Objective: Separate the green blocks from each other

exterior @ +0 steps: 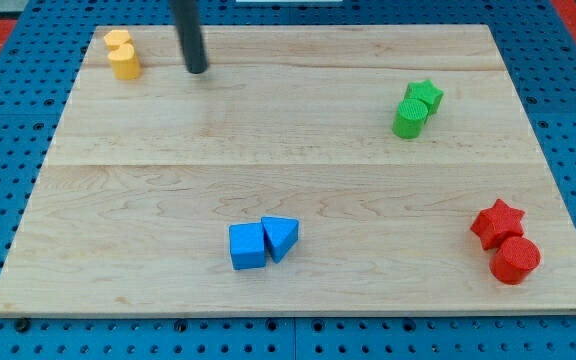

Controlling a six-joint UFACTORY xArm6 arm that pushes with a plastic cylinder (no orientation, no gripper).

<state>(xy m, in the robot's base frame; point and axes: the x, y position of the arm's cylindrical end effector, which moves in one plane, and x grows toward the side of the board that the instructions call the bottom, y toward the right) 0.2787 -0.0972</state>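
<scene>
On the wooden counter (298, 170), camera view, single entry:

Item 1. My tip (197, 70), the lower end of a straight dark rod, stood near the view's top left. The rod carried no hand, so no open or closed state could be told.

Item 2. Yellow blocks, two. A yellow heart-shaped block sat just to the view's left of my tip, apart from it. A second yellow block (117, 39), shape unclear, touched it on the upper side.

Item 3. Green blocks, two, the task's things. A green cylinder (410, 117) and a green star (425, 96) sat well away from my tip, toward the view's right and slightly lower. The two were touching, the star at the cylinder's upper right. They were not yet separated.

Item 4. Blue blocks, two. A blue cube (247, 246) and a blue triangular block (280, 238) lay far below my tip, toward the view's bottom and a little right of it. The pair touched, the triangular one on the cube's right.

Item 5. Red blocks, two. A red star (497, 223) and a red cylinder (515, 259) lay farthest from my tip, at the view's bottom right. They touched, the cylinder below and slightly right of the star.

My tip touched none of the blocks.
</scene>
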